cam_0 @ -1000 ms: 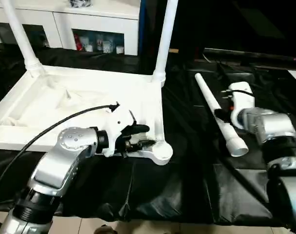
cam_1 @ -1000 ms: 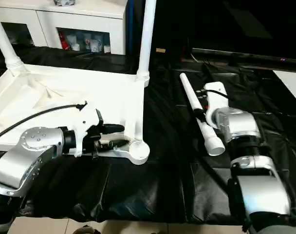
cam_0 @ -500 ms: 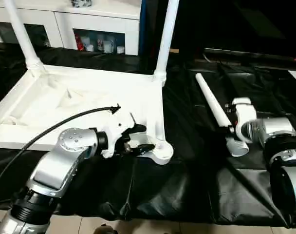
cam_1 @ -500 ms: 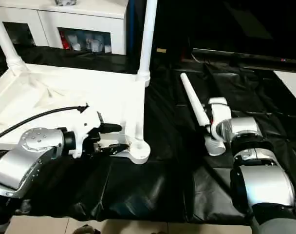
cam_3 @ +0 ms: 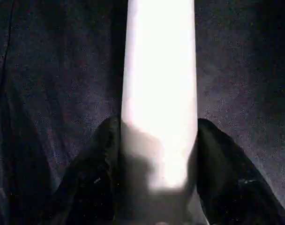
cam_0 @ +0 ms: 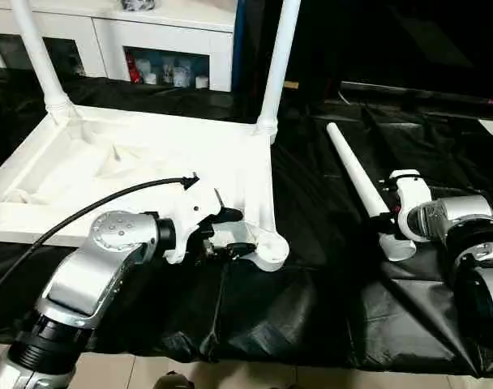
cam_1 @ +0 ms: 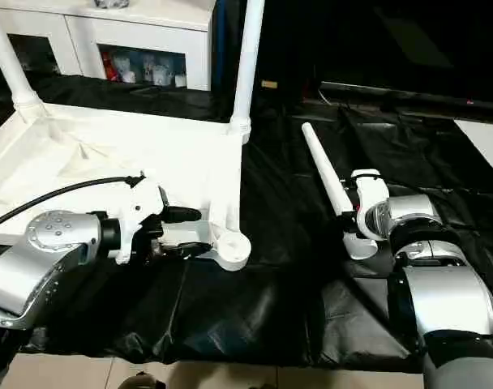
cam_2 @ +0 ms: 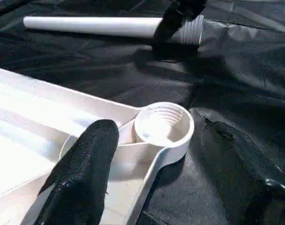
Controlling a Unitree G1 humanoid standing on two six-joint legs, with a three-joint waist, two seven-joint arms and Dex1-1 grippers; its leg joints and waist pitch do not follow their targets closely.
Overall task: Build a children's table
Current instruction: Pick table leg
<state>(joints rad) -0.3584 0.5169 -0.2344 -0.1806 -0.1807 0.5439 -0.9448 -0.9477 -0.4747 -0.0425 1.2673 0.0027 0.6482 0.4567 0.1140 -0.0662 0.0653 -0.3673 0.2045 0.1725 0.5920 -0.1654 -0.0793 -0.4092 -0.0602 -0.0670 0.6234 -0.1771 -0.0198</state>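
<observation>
White tabletop (cam_0: 133, 174) lies upside down on the black-draped table (cam_0: 311, 300), ribbed underside up. Two legs stand upright in its far corner sockets: one (cam_0: 37, 57) at the far left corner, one (cam_0: 279, 65) at the far right corner. The near right corner socket (cam_2: 163, 124) is empty; threads show inside it.

Left gripper (cam_0: 230, 232) sits at that near right corner of the tabletop. Its fingers are spread: one finger (cam_2: 84, 173) over the tabletop's rim just beside the socket, the other (cam_2: 241, 173) outside the corner above the black cloth. Nothing pinched between them.

A loose leg (cam_1: 327, 180) lies flat on the black cloth, to the right of the tabletop and apart from it, its wide threaded end (cam_1: 360, 245) toward the near edge. Right gripper (cam_1: 349, 212) is at this leg near the wide end. In the right wrist view its two fingers (cam_3: 98, 164) lie against either side of the tube (cam_3: 159, 84), pinching it. The leg rests on the cloth.

White cabinets (cam_0: 141, 40) stand behind the tabletop.
</observation>
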